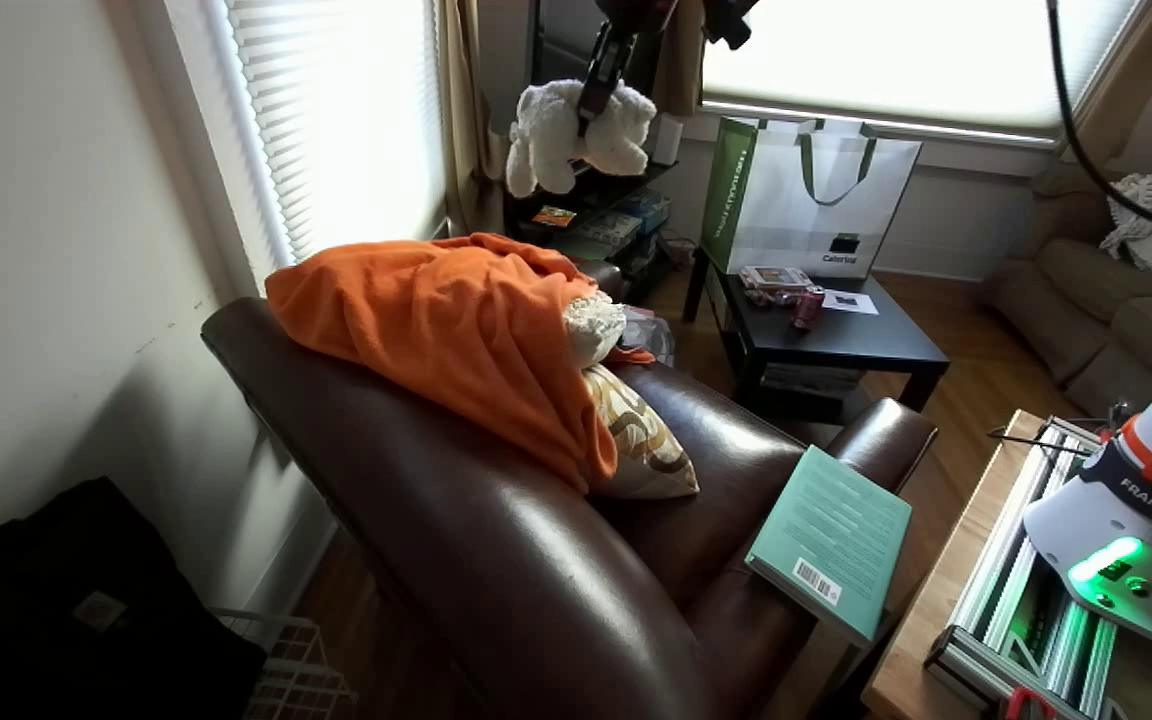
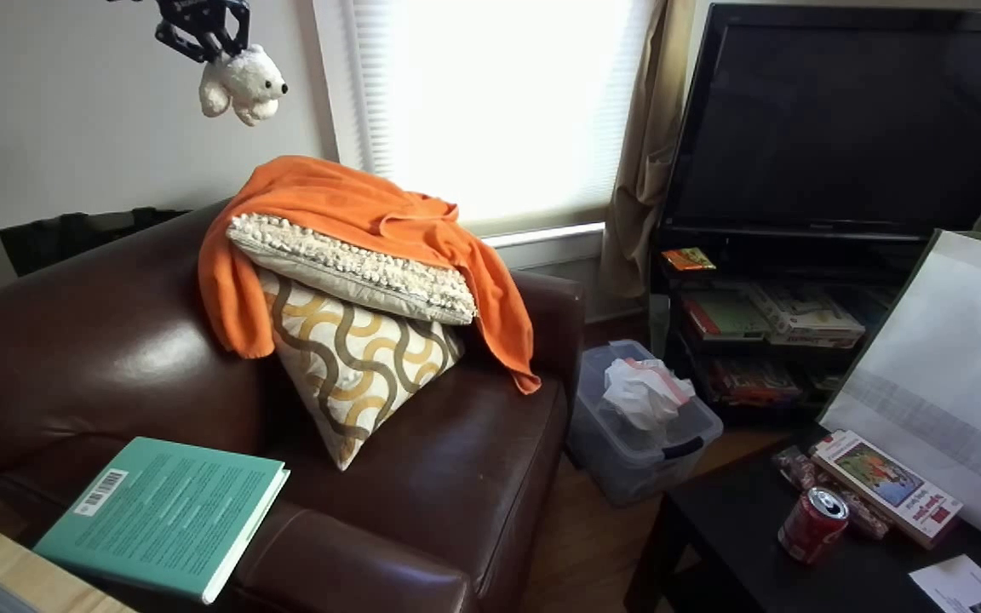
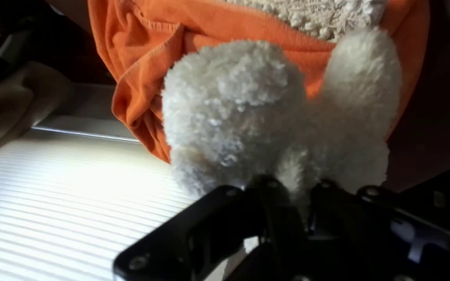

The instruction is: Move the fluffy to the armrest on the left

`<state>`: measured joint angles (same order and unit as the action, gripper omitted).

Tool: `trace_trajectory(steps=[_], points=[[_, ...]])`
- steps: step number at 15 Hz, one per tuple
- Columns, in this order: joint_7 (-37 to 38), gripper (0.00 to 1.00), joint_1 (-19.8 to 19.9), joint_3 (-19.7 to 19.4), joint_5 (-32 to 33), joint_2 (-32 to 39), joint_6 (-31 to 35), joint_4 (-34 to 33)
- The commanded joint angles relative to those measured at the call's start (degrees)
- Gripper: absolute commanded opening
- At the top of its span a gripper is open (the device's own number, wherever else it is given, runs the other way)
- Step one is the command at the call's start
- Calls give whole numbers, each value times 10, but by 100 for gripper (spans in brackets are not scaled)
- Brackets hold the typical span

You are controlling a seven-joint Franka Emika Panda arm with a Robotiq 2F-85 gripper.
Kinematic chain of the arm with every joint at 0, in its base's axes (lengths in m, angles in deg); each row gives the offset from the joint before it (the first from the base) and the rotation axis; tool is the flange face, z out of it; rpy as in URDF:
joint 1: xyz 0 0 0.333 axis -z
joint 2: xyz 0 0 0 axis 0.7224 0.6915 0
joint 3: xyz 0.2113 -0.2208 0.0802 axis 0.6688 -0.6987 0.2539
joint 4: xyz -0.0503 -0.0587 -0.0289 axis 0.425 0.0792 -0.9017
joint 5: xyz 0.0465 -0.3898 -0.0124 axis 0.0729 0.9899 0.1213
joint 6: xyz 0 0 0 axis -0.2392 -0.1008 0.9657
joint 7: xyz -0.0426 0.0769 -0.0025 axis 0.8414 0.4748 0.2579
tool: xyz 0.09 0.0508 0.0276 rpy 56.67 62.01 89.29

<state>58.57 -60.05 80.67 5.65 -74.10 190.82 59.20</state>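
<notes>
Exterior views overlooking armchair (image 1: 536,540), wrist view near plush (image 3: 240,117)

White fluffy (image 2: 243,78), brown armrest (image 2: 354,558), wavy-patterned cushion (image 2: 350,362)

The plush bear (image 2: 240,82) was fuzzy and matt, the armrest (image 1: 884,440) smooth, glossy leather, the blanket (image 2: 341,200) matt cloth.

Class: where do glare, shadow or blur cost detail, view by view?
In both exterior views, a window blind mostly burns out white and the leather armchair shows glossy highlights; in the wrist view, the blind also glares, while the end effector is dark and slightly soft.
</notes>
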Motion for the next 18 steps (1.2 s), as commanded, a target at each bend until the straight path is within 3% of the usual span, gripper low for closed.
trace_trajectory(steps=[1,7,8,10,12,14,18], points=[[21,11,4,5,9,-25,-13,17],[46,11,8,7,16,-72,-24,59],[46,3,8,7,16,-71,-24,59],[75,3,13,13,75,-86,-26,78],[63,3,13,11,80,-105,-32,100],[52,3,13,7,68,-121,-37,122],[-33,3,-15,12,-39,-135,-54,167]])
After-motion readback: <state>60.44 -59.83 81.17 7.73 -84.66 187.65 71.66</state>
